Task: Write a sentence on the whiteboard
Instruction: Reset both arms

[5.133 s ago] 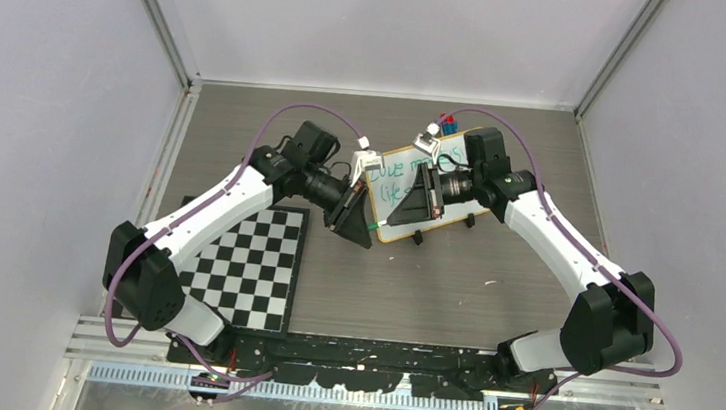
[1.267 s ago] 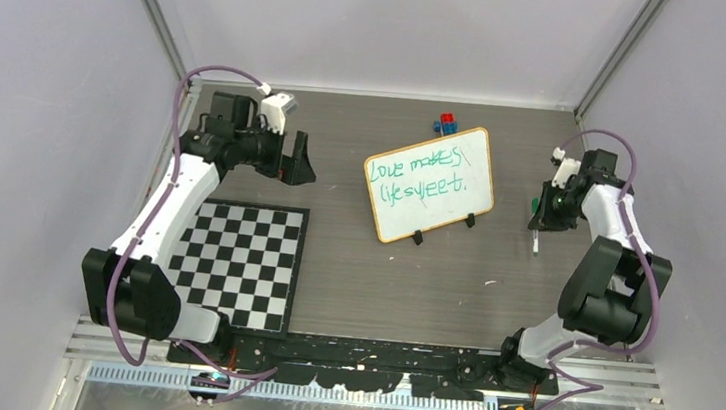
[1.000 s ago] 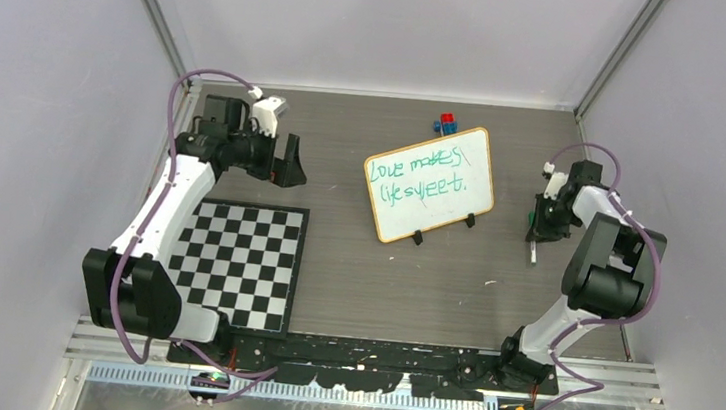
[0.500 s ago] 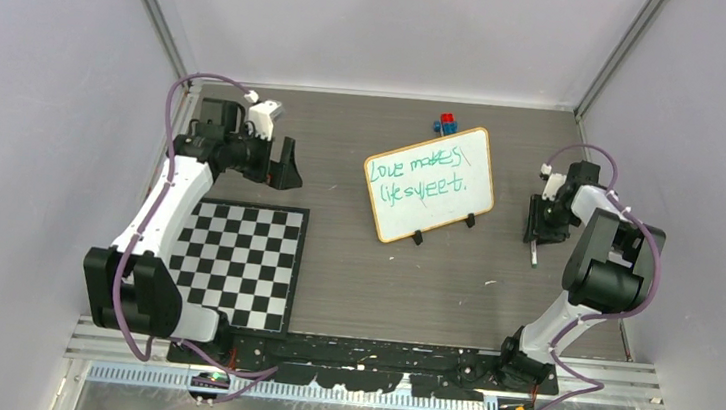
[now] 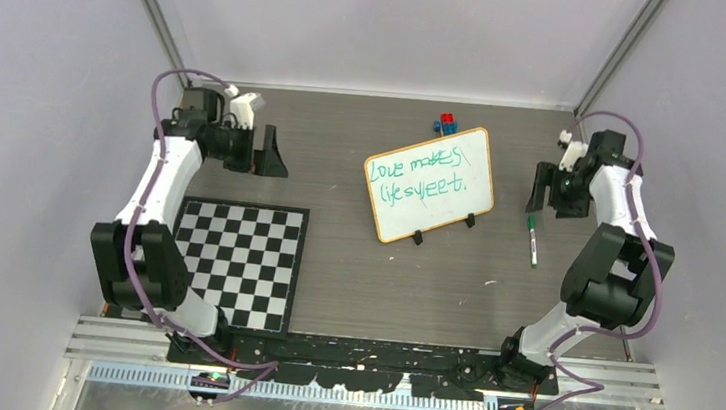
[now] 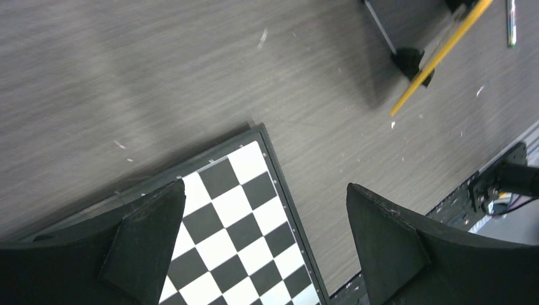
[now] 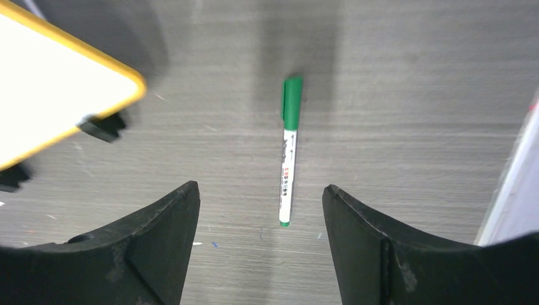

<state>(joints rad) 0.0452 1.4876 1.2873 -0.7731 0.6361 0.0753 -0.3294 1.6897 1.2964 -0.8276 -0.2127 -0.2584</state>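
Observation:
The whiteboard [image 5: 439, 212] stands tilted on its two black feet in the middle of the table. The sentence [image 5: 417, 175] runs across it in two green handwritten lines. A green marker [image 5: 532, 239] lies flat on the table to the right of the board. My right gripper [image 5: 553, 195] hovers open just behind the marker, apart from it. In the right wrist view the marker [image 7: 288, 152] lies between and beyond the open right gripper [image 7: 259, 187], with the board's orange corner [image 7: 51, 95] at the left. My left gripper [image 5: 270, 164] is open and empty at the far left.
A black-and-white checkerboard mat [image 5: 243, 264] lies at the front left, under the left gripper [image 6: 265, 186] in its wrist view. Small red and blue blocks [image 5: 445, 124] sit behind the board. Walls close in on the left, right and back.
The right gripper has opened and let go of the marker, which now lies on the table; the gripper has drawn back and up. The left arm has pulled further left.

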